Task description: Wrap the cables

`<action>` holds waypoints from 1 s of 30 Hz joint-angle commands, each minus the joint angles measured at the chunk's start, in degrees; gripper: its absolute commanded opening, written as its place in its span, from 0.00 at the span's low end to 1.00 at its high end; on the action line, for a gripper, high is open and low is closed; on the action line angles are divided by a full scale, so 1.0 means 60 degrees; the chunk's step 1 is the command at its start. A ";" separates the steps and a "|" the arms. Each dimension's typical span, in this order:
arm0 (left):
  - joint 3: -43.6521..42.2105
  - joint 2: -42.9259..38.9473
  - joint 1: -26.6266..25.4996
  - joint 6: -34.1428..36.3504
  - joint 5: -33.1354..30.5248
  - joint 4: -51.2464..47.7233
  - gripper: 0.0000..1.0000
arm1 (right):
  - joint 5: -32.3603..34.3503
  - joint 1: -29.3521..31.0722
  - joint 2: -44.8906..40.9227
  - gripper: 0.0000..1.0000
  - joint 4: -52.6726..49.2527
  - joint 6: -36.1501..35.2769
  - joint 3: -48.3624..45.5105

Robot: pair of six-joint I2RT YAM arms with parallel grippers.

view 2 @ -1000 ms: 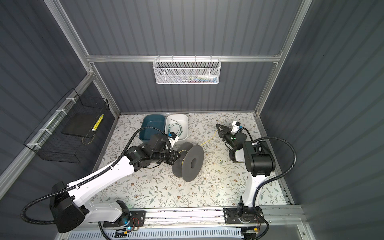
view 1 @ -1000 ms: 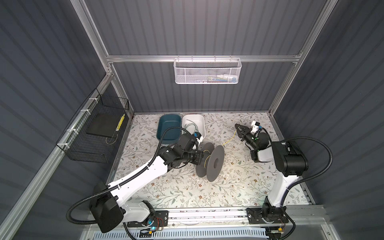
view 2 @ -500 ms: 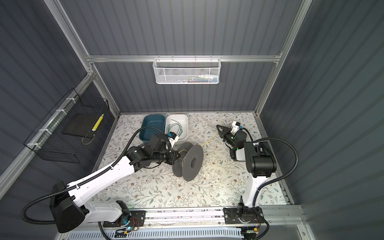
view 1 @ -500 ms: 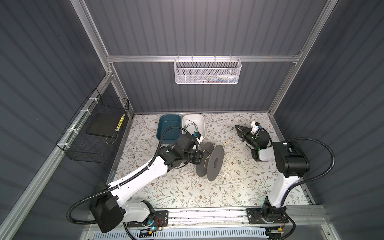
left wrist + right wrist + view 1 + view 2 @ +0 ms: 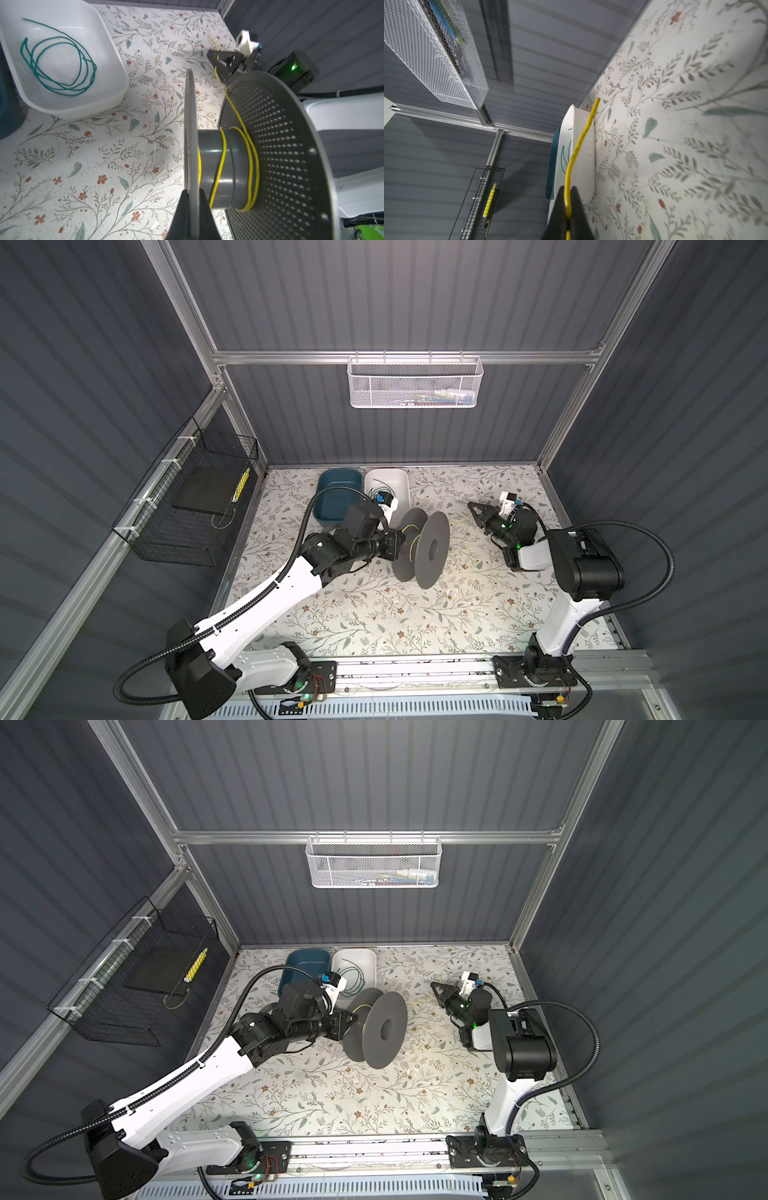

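One black wire basket (image 5: 187, 510) hangs on the left wall, and the yellow strip (image 5: 241, 485) inside it carries marks too small for us to read. Along the back edge of the floral mat (image 5: 374, 614) we see a teal bin (image 5: 336, 485) and a white bin (image 5: 401, 489) side by side. The green cable (image 5: 58, 62) lies loosely coiled in the white one, apart from both arms. Above, on the rear rail, hangs a white mesh basket (image 5: 415, 385); whatever is printed on its contents is a blur to us. The left gripper (image 5: 192, 194) is clamped on the thin near flange of the grey spool (image 5: 430, 547), a finger pressed to each face at the rim. The spool stands on edge just in front of the white bin, and we cannot tell whether its lower rim touches the mat. The yellow cable (image 5: 251, 158) makes several loose turns round the hub, then climbs past the rim of the perforated far flange. From there it crosses a short gap to the right gripper (image 5: 568, 193), whose fingers are pinched tight on it, a short free end poking out beyond the tips. That gripper hangs toward the back right corner, near the wall, where room is tight. Open mat spreads from the spool forward to the front rail (image 5: 415, 668), between the two arm bases.
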 commanded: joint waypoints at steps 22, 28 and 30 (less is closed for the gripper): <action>0.2004 0.2588 0.0489 -0.1825 -0.5587 0.5264 0.00 | 0.5408 0.4317 -0.5097 0.00 -0.1297 -0.1565 -0.2975; 0.3140 0.3428 0.0504 -0.1699 -0.6608 0.4309 0.00 | 0.6864 0.5896 -0.7752 0.00 -0.4663 -0.4006 -0.1952; 0.3336 0.3656 0.0509 -0.1547 -0.6807 0.4030 0.00 | 0.7132 0.6361 -0.8157 0.00 -0.5216 -0.4872 -0.1585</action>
